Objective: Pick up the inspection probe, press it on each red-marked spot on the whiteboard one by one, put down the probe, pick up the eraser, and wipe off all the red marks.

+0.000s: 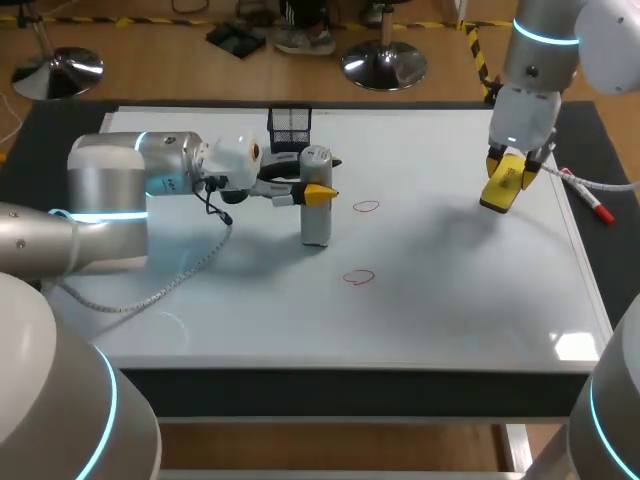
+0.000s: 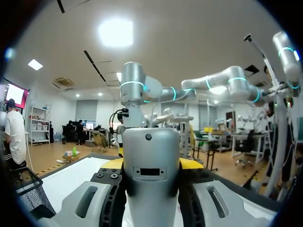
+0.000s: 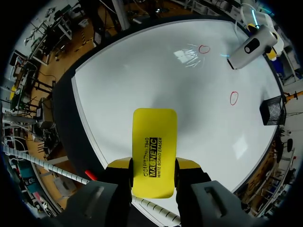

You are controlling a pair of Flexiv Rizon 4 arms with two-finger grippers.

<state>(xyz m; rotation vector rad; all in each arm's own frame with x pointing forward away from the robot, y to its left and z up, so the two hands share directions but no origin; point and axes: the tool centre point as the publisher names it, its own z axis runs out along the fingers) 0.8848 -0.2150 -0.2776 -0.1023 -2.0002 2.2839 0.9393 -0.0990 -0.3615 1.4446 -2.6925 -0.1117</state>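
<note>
Upright above the whiteboard [image 1: 450,290], the probe [image 1: 316,218] is clamped in the left tool [image 2: 150,164] just left of the far red mark [image 1: 366,206], the near red mark [image 1: 359,277] lying closer, while the right tool [image 3: 154,165] grips the yellow eraser [image 3: 154,142] over the board's far right part.

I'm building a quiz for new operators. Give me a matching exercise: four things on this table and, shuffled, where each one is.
Things:
1. grey cylindrical inspection probe
2. yellow rectangular eraser
3. black mesh basket
4. red marker pen

Places:
A. lying by the right edge of the whiteboard
B. upright in the left gripper
C. standing at the far edge of the whiteboard
D. in the right gripper, above the whiteboard

Pairs: 1-B, 2-D, 3-C, 4-A.
</note>
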